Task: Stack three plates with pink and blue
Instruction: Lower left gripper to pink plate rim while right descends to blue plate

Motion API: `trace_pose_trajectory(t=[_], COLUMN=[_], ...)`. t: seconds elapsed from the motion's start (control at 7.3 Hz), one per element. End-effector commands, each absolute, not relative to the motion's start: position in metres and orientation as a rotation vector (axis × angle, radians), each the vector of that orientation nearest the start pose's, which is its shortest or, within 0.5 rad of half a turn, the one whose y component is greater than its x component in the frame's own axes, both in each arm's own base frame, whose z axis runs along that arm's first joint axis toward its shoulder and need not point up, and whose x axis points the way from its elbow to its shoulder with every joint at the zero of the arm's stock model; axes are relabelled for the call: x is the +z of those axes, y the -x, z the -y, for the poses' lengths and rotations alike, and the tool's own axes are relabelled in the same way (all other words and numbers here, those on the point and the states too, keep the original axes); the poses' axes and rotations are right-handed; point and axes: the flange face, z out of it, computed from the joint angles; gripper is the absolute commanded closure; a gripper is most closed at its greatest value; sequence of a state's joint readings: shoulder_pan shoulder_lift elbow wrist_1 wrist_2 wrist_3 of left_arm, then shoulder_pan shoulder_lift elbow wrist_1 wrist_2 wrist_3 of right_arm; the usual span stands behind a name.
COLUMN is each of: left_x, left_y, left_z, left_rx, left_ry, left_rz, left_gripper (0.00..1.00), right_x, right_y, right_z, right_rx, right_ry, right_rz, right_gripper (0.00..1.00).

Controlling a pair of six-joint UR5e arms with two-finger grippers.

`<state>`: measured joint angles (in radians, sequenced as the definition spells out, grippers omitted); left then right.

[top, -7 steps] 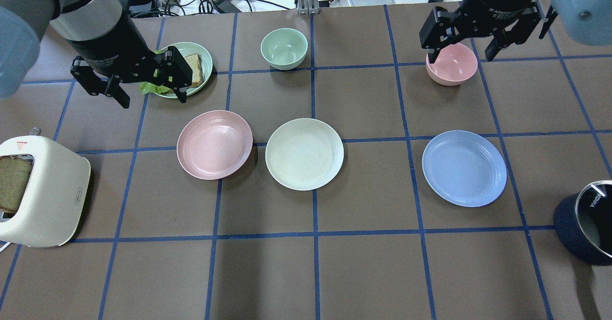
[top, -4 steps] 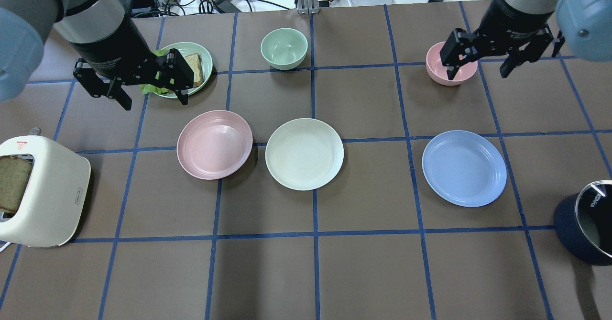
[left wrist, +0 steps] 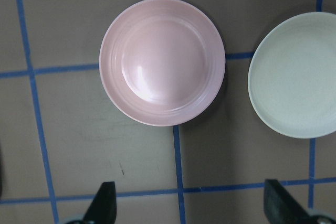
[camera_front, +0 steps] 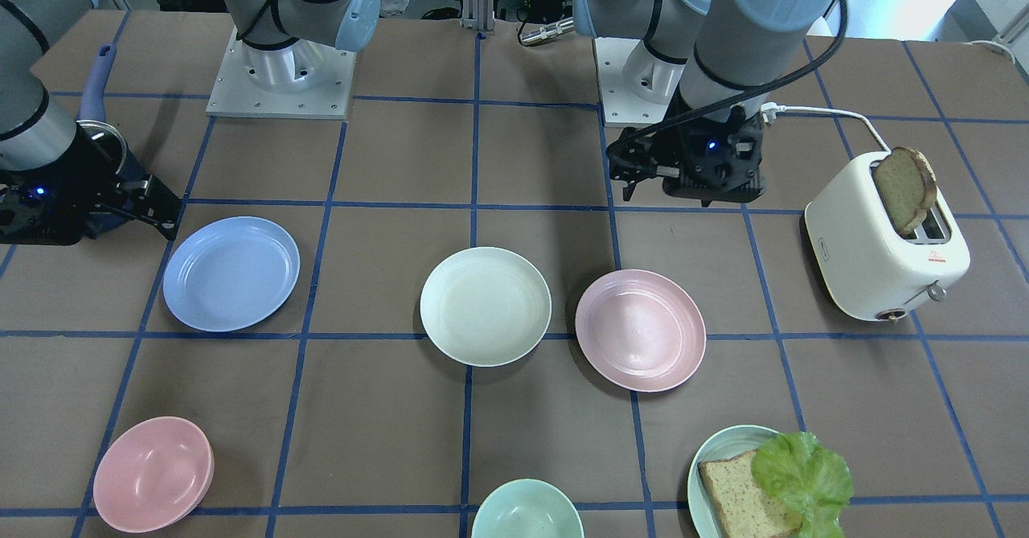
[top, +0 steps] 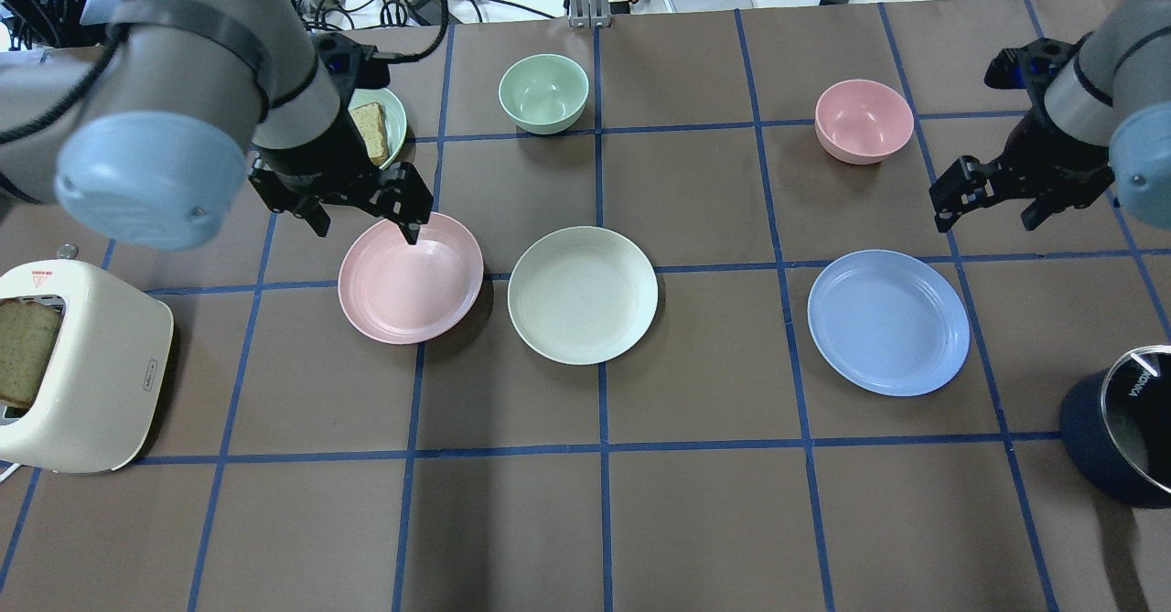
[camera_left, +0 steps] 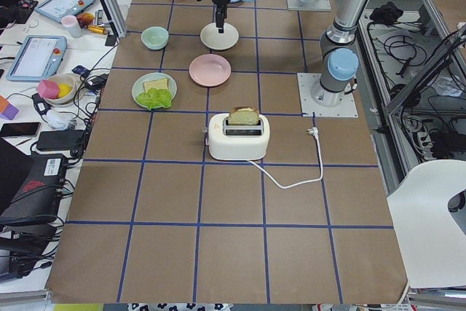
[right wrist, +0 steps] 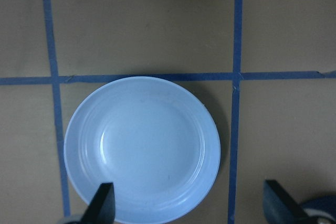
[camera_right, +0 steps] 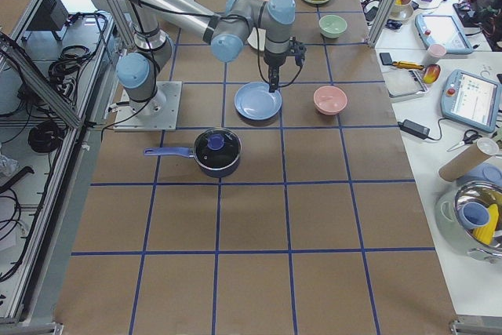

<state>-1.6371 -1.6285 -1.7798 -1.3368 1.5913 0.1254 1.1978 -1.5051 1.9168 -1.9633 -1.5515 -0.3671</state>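
Note:
Three plates lie apart on the brown table. The pink plate [top: 411, 276] [left wrist: 163, 61] is on the left, the cream-white plate [top: 583, 294] [left wrist: 296, 77] in the middle and the light blue plate [top: 887, 321] [right wrist: 142, 148] on the right. My left gripper [top: 366, 228] [left wrist: 191, 205] is open and empty, hovering high over the pink plate's near side. My right gripper [top: 985, 219] [right wrist: 190, 205] is open and empty, hovering just beyond the blue plate's far-right edge.
A pink bowl [top: 864, 121] and a green bowl [top: 543, 92] stand at the back. A teal plate with bread [top: 380, 127] is half hidden behind my left arm. A white toaster [top: 78, 365] stands at the left edge and a dark pot [top: 1121, 438] at the right edge.
My left gripper moved mostly down, toward the pink plate's near side. My right gripper moved from over the pink bowl, right and nearer, toward the blue plate. Both stayed open.

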Motion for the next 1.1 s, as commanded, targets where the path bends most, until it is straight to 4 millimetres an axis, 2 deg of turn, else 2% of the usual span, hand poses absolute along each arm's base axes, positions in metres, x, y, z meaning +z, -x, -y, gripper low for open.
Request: trace_pose_trajectory(t=[0.0, 0.14, 0.27, 0.41, 0.55, 0.68, 0.82, 0.96], left_x=[0.276, 0.25, 0.23, 0.212, 0.201, 0.193, 0.189, 0.186], left_y=[0.177, 0.178, 0.179, 0.179, 0.18, 0.185, 0.19, 0.19], left_z=[0.466, 0.468, 0.473, 0.478, 0.481, 0.48, 0.476, 0.477], left_rx=[0.024, -0.024, -0.023, -0.006, 0.01, 0.032, 0.047, 0.056], left_ry=[-0.693, -0.815, -1.075, -1.258, -1.279, -1.294, -1.309, -1.314], left_rz=[-3.041, -3.005, -2.921, -2.849, -2.844, -2.842, -2.834, -2.834], left_gripper=[0.0, 0.0, 0.0, 0.0, 0.11, 0.36, 0.48, 0.7], right_x=[0.252, 0.234, 0.214, 0.2, 0.191, 0.188, 0.181, 0.178], right_y=[0.068, 0.067, 0.072, 0.092, 0.096, 0.098, 0.098, 0.102], right_z=[0.475, 0.475, 0.479, 0.478, 0.479, 0.479, 0.479, 0.478], right_rx=[-0.1, -0.106, -0.09, -0.071, -0.068, -0.071, -0.051, -0.034], right_ry=[0.016, 0.014, -0.004, -0.027, 0.051, 0.113, 0.109, 0.104], right_rz=[-3.091, -3.084, -3.036, -3.023, -3.0, -2.999, -2.989, -2.989], right_gripper=[0.0, 0.0, 0.02, 0.06, 0.12, 0.14, 0.22, 0.34])
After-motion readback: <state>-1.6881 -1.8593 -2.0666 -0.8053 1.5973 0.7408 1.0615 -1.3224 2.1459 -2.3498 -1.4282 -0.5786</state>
